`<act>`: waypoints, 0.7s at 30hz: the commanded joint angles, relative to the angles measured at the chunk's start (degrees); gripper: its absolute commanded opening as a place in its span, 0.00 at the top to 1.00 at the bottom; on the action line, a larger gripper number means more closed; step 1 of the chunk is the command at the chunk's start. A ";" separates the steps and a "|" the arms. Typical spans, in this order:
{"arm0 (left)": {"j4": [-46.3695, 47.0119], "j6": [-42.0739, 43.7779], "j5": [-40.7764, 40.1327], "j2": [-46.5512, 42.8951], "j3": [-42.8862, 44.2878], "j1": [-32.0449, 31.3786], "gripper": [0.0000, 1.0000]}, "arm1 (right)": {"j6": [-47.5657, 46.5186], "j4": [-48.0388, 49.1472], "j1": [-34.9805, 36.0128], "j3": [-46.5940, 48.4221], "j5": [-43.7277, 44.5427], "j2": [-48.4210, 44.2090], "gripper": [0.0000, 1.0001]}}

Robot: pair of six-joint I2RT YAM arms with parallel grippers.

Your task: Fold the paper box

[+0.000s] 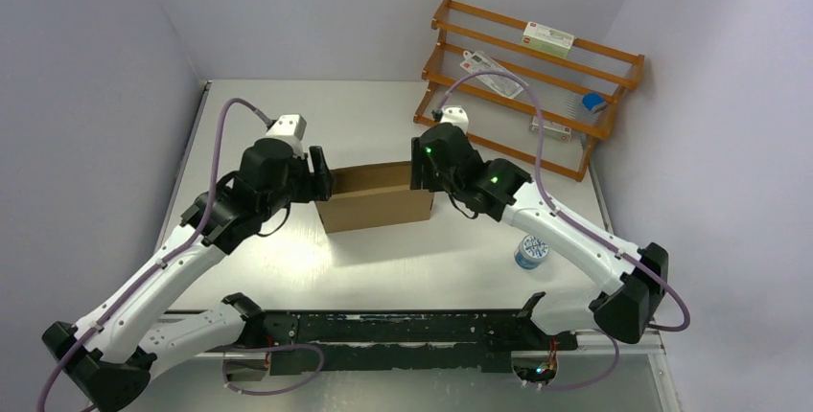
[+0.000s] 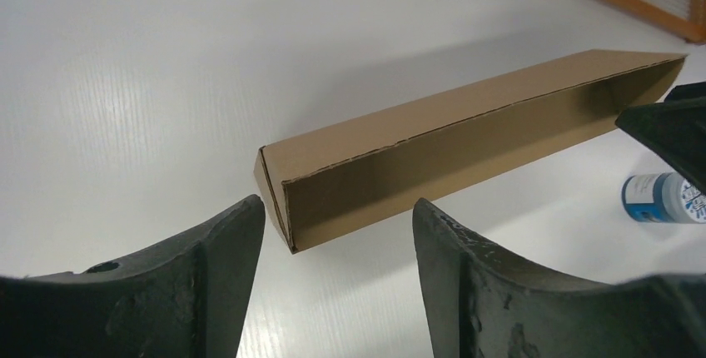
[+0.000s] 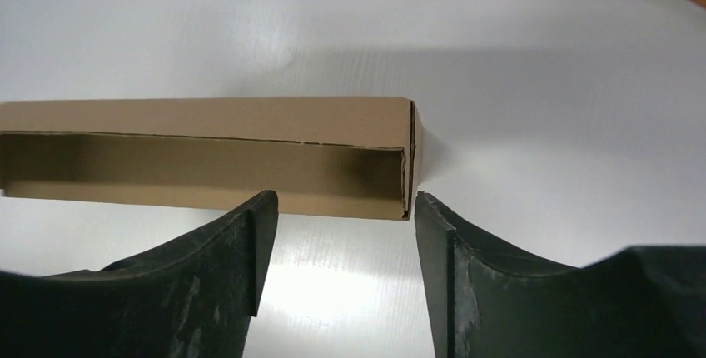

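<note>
The paper box point(image 1: 375, 197) stands open, a hollow brown cardboard block, in the middle of the table. My left gripper point(image 1: 321, 174) sits at its left end, jaws open, and the box's near corner point(image 2: 287, 208) lies just beyond the fingertips, apart from them. My right gripper point(image 1: 424, 171) is at the box's right end, also open. In the right wrist view the box's end point(image 3: 400, 175) sits just past the fingertips with nothing between the fingers point(image 3: 441, 266).
A small round blue-and-white tin point(image 1: 531, 252) stands on the table to the right of the box, near the right arm. An orange wooden rack point(image 1: 537, 77) holding white cartons stands at the back right. Walls close in both sides.
</note>
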 commanded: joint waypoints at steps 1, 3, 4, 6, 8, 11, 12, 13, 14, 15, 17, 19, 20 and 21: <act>2.64 -1.72 -1.43 -2.08 1.82 0.06 0.30 | 0.44 2.41 -1.66 2.86 -1.70 -3.07 0.34; 3.01 -1.94 -1.39 -1.74 2.21 0.56 0.31 | 0.80 3.25 -2.65 3.05 -2.04 -3.48 0.34; 3.27 -2.00 -1.43 -1.44 2.50 0.83 0.31 | 1.24 3.73 -3.42 2.96 -2.47 -3.63 0.34; 3.48 -2.19 -2.06 -0.69 2.96 1.67 0.35 | 2.90 6.16 -5.01 2.11 -2.96 -4.07 0.36; 3.85 -2.13 -1.95 0.08 3.46 2.91 0.38 | 4.58 8.13 -6.12 0.78 -2.04 -4.56 0.42; 5.51 -2.13 -1.88 0.49 2.79 4.54 0.45 | 5.56 11.86 -7.35 -1.23 -1.16 -5.11 0.45; 6.03 -2.13 -1.46 0.53 2.45 4.95 0.48 | 5.87 12.47 -7.69 -1.46 -1.30 -4.97 0.46; 6.46 -2.13 -1.04 0.68 2.10 5.14 0.51 | 5.92 12.84 -7.93 -1.54 -1.49 -4.67 0.46; 6.75 -2.21 -0.83 0.89 1.71 5.25 0.54 | 5.82 13.13 -7.97 -1.69 -1.65 -4.34 0.47; 6.78 -2.22 -0.65 1.08 1.42 5.30 0.57 | 5.76 13.42 -8.01 -2.05 -1.70 -4.04 0.48; 6.38 -2.35 -0.37 1.48 0.63 5.40 0.61 | 5.59 13.61 -8.17 -3.09 -1.75 -3.46 0.49; 5.83 -2.58 -0.02 1.55 -0.38 5.40 0.65 | 5.71 13.32 -8.19 -4.20 -2.15 -3.01 0.50; 5.60 -2.76 0.06 1.47 -1.02 5.40 0.67 | 5.63 13.31 -8.24 -5.00 -2.52 -2.95 0.51; 5.34 -3.01 0.24 1.17 -1.75 5.40 0.68 | 5.48 13.37 -8.24 -5.86 -3.11 -3.03 0.52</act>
